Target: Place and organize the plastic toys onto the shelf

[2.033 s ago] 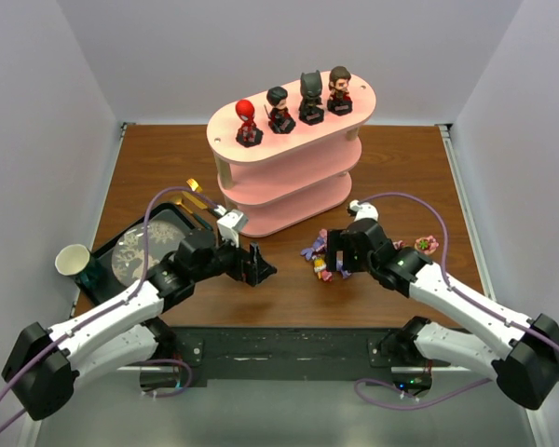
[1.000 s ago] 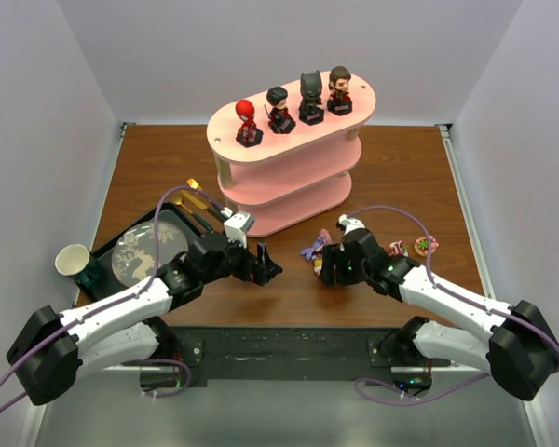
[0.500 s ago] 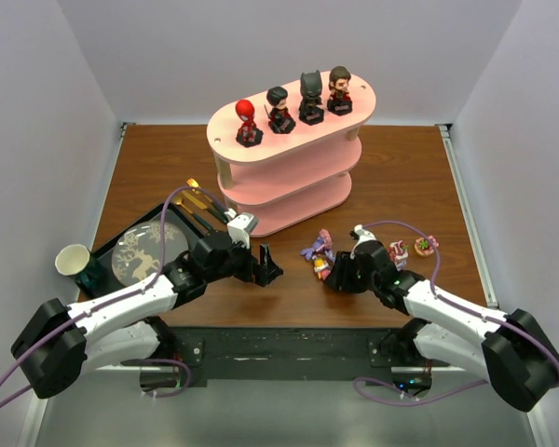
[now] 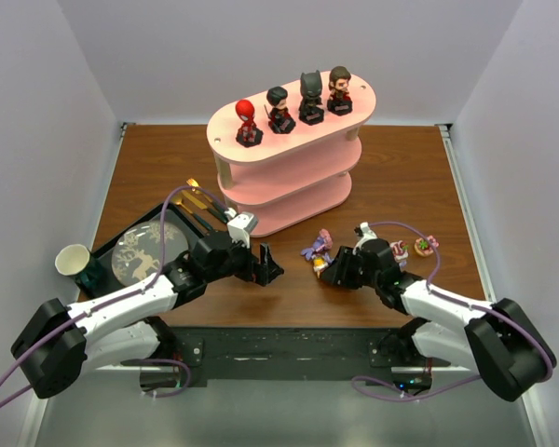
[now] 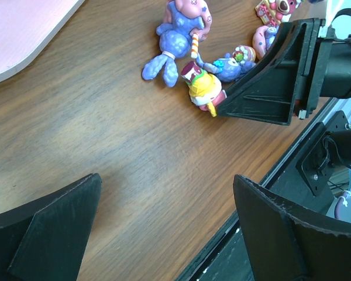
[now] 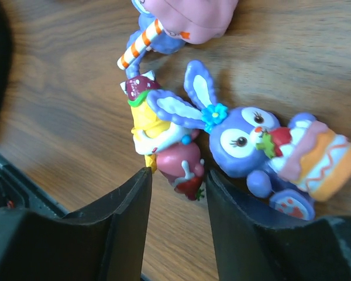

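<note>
The small toys (image 4: 319, 253) lie in a loose cluster on the tabletop (image 4: 168, 158), just in front of the shelf (image 4: 289, 182) and apart from it. Among them a yellow toy (image 6: 149, 126) lies on its side, its red end toward me, with a purple bunny (image 6: 240, 137) pressed against it. My right gripper (image 6: 178, 175) is down at that yellow toy, spread apart, with one finger on each side of the red end and nothing clamped. Two more toys (image 4: 412, 248) lie just behind that arm. Four big-headed figures (image 4: 289, 101) stand in a row on the shelf's top board. My left gripper (image 5: 167, 193) hangs wide open over bare wood, left of the cluster, holding nothing. Farther left sit a black tray (image 4: 107, 244) and a cup (image 4: 72, 260).
</note>
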{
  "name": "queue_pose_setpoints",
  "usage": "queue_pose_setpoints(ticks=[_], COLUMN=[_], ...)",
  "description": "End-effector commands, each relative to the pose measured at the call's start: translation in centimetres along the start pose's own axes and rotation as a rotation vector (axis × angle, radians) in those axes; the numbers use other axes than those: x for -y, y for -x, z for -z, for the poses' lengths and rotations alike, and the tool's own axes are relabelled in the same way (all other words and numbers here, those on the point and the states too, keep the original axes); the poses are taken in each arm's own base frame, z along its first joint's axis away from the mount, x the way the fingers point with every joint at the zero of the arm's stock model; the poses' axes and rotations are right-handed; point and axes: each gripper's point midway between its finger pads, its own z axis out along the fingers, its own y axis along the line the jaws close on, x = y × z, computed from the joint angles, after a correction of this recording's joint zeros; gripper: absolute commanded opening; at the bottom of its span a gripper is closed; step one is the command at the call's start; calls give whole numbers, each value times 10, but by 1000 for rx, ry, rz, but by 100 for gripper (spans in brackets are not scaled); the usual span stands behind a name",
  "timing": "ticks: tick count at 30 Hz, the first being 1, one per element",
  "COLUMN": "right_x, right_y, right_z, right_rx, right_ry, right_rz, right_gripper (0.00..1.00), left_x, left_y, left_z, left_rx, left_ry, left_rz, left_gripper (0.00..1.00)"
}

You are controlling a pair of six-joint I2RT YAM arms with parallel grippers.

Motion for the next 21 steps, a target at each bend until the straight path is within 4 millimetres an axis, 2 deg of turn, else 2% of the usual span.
queue_pose_setpoints(ticks=[1,5,9,12,13,21], right_x=[0,-1,-7,-10,-19,-47], right_y=[-5,-5,-1,1,9,17], right_z=[-4,-4,4,10,15,37], right_rx=[-11,-14,-7,-12,7,-50], right_ry=[24,31,39,30,51,79], right_rz=[-23,-26,-21,-20,-14,-50], right_gripper=[40,29,12,5,3,0], left_x=[17,19,21,27,31,55], left_y=[22,22,23,27,27,31], left_z=[-1,-2,-2,-3,-4,-11], left_rx=[61,65,75,89,94,161], left_ry=[-59,-71,-84,-103,-115,-127], left_rz=[-44,-56,-79,-109,-130,-348], left_gripper=[100,100,100,100,100,100])
